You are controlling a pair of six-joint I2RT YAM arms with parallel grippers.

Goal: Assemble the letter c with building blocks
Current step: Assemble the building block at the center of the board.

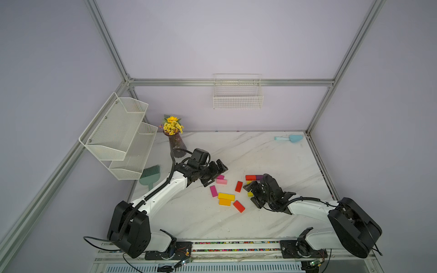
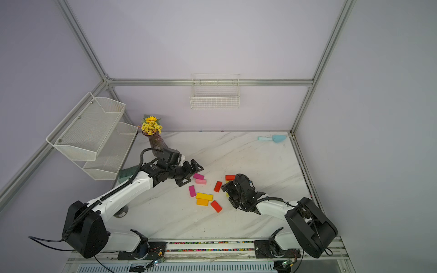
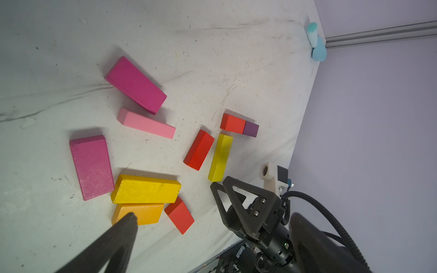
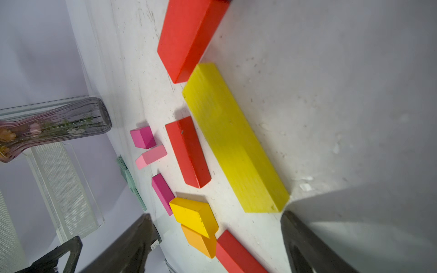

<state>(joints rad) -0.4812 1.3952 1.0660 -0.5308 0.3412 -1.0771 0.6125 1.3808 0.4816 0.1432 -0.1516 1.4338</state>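
Two white-and-black robot arms sit closest, L arm (image 1: 165, 189) and R arm (image 1: 307, 208), both reaching in over white marble-look tabletop (image 1: 272, 160). White mesh two-tier shelf (image 1: 118, 137) on L wall, white wire basket (image 1: 237, 94) on back wall, ribbed glass vase of yellow flowers (image 1: 177, 146) at table's back-L corner. L gripper (image 1: 214, 174) hovers w/ jaws wide apart, nothing btwn them, just beside magenta block (image 1: 220, 176). R gripper (image 1: 250, 194) low over table, jaws apart, clamped on nothing; near end of long yellow block (image 3: 221, 157) lies right at its fingertips, contact can't tell. Green dustpan brush (image 1: 150, 176) below shelf, light blue scoop (image 1: 289, 138) at back-R corner. Blocks all lie on table, centre-R. Long yellow one's far end is just beside red block (image 3: 233, 123), which butts dark purple block (image 3: 250, 128) end to end. Loose nearby: second red block (image 3: 199, 150), second magenta block (image 3: 91, 167), light pink block (image 3: 146, 126), shorter yellow block (image 3: 145, 189) touching orange block (image 3: 149, 212), third red block (image 3: 179, 215).
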